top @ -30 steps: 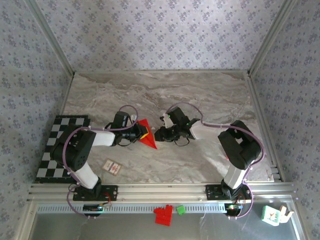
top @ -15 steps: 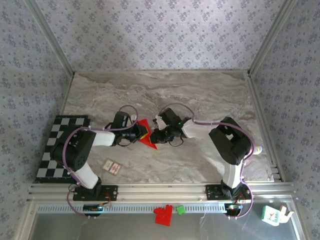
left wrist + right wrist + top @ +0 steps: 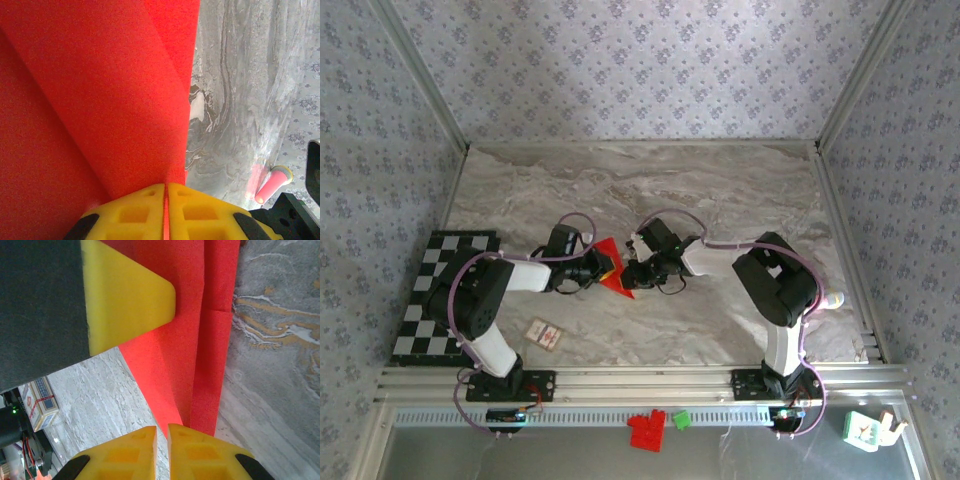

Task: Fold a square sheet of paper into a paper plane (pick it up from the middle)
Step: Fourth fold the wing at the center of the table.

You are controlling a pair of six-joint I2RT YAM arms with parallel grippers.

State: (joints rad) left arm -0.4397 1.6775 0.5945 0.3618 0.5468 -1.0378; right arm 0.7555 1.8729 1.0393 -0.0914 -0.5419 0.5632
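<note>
Paper (image 3: 100,100) in left pincer (image 3: 165,212), card (image 3: 40,401) seemingly printed, unreadable

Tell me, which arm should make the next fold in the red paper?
Probably the right. The left gripper is shut on the red paper, holding it, while the right gripper sits at its free edge.

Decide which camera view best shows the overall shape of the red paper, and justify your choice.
Top external: there the whole red paper shows as a pointed triangle. The left wrist view gives flat red layers pinched in the left gripper; the right wrist view, overlapping folded edges up close.
</note>
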